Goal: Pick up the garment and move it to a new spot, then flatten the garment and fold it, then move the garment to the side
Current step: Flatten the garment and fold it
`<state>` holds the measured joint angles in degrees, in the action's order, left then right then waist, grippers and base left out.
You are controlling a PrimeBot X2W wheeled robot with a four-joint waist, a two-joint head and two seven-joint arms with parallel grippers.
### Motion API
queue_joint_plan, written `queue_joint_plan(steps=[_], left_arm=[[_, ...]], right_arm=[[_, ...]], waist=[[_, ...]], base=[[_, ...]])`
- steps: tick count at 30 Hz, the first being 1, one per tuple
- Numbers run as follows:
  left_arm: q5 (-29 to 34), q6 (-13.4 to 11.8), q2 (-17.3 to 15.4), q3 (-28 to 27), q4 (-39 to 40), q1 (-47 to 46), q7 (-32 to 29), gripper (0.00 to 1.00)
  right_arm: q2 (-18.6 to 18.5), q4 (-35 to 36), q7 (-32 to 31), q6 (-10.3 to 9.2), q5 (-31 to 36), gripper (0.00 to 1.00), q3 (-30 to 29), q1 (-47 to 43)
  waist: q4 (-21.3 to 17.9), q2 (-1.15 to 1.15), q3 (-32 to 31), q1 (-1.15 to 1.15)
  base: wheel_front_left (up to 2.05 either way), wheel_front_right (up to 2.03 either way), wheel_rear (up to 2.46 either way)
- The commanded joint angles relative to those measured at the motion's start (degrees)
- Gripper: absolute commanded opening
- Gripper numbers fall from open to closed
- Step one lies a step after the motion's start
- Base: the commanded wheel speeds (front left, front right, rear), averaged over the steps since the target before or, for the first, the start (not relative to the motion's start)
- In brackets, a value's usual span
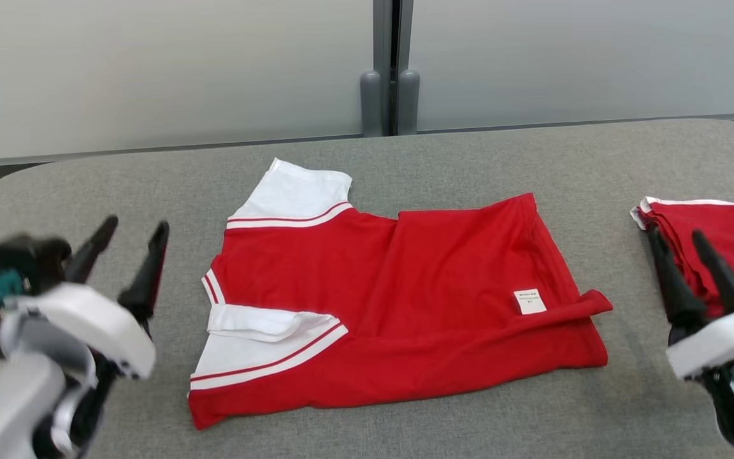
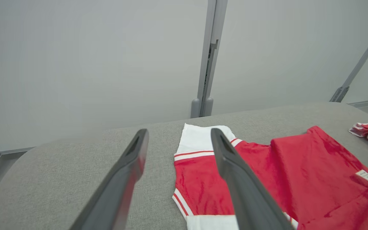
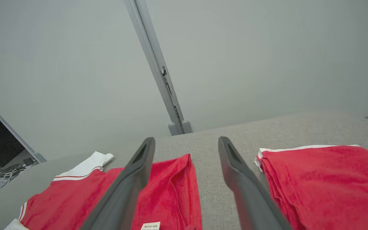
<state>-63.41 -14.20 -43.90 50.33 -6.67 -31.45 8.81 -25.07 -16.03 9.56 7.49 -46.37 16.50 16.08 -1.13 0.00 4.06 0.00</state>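
two claws, both spread wide and holding nothing, flank the work. the left claw (image 1: pixel 136 224) hangs over bare counter (image 1: pixel 469 159) just beside the white-sleeved end of the garment (image 1: pixel 392 299). that garment, a red shirt with striped white sleeves, lies mid-counter and looks partly folded. its long axis runs left to right, and the hem with a small white label (image 1: pixel 529 301) points right. the right claw (image 1: pixel 676 233) sits near that hem, in front of a folded red pile (image 1: pixel 724 223) at the counter's right edge. each arm seems nearest its own end. grey woven cloth covers the counter. pale frosted panels (image 1: pixel 150 70) and a grey post (image 1: pixel 389 64) stand behind.
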Motion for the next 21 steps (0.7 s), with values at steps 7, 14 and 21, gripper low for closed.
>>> queue_joint_plan(steps=[7,14,21], left_arm=[[3.1,-10.8,1.7,-3.9,7.6,13.5,6.2,1.00],[2.6,-9.5,4.0,-2.4,5.6,21.0,5.2,1.00],[-0.9,-6.0,4.7,0.6,2.4,20.4,-2.5,1.00]], right_arm=[[3.2,0.2,-4.2,0.01,5.3,1.00,-3.2,-7.5],[4.2,-3.8,-10.0,0.02,2.7,1.00,0.3,-9.2],[4.7,-9.3,-12.8,0.01,2.4,1.00,2.6,-6.2]], waist=[[-0.2,0.00,-0.1,0.00],[0.1,0.00,0.1,0.00],[1.0,0.00,0.2,0.00]], base=[[0.00,0.00,0.00],[0.00,0.00,0.00],[0.00,0.00,0.00]])
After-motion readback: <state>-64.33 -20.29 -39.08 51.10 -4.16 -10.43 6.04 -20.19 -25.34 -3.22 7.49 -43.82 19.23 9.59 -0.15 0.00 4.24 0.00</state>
